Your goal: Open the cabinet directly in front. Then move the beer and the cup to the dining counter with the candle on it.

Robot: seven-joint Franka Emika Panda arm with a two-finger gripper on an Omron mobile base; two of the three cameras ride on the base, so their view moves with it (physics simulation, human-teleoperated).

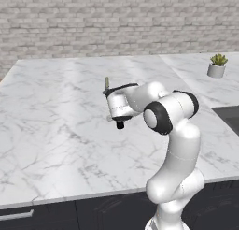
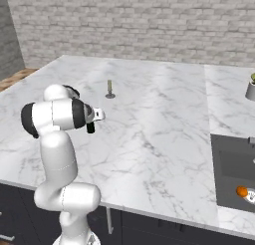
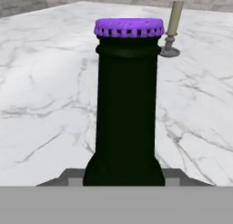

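Currently gripper (image 3: 124, 180) clamped on beer (image 3: 126, 104), carried upright over counter (image 1: 56, 112) mid-slab, near candle (image 3: 172, 29), presumably for set-down.

Flanking base views — shared dining counter (image 1: 56, 131)

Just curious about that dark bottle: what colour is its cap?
Purple: the cap tops the very dark beer bottle, seen best in the hand view.
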